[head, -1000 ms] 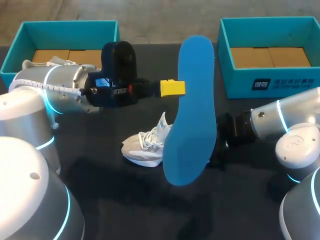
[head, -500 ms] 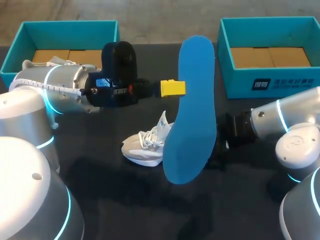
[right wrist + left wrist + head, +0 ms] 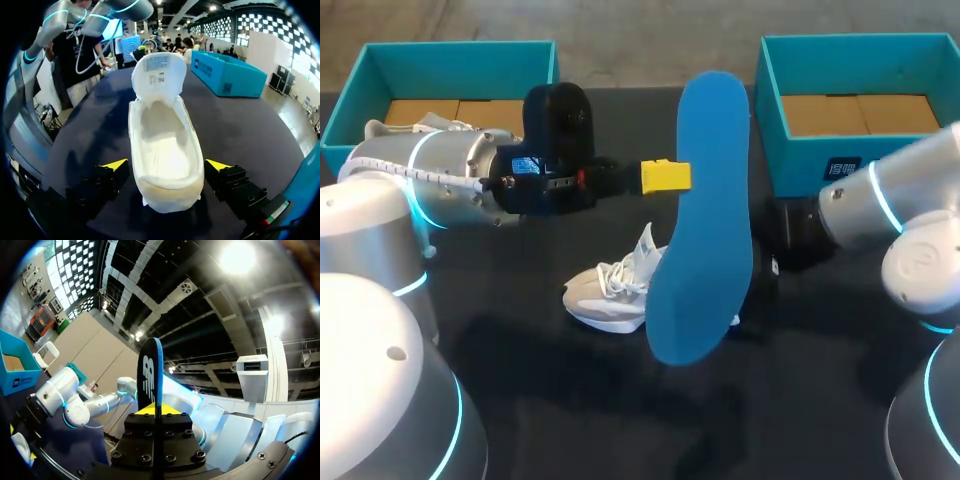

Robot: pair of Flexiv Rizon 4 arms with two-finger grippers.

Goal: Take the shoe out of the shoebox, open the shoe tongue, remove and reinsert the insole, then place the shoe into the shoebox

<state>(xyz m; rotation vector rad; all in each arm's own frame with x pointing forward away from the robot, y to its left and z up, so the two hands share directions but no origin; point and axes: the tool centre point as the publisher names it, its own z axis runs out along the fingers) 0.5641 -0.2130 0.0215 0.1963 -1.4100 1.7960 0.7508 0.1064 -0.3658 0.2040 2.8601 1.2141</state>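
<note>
One insole [image 3: 705, 220], judged light and bendy, was pinched at its edge by the left gripper [image 3: 665, 177]. The shoe [image 3: 165, 125] was straddled by the wide-open right gripper [image 3: 166, 167].

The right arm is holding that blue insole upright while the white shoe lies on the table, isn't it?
No, it is the left gripper that holds the blue insole upright while the white shoe lies on the table; the head view shows it.
</note>
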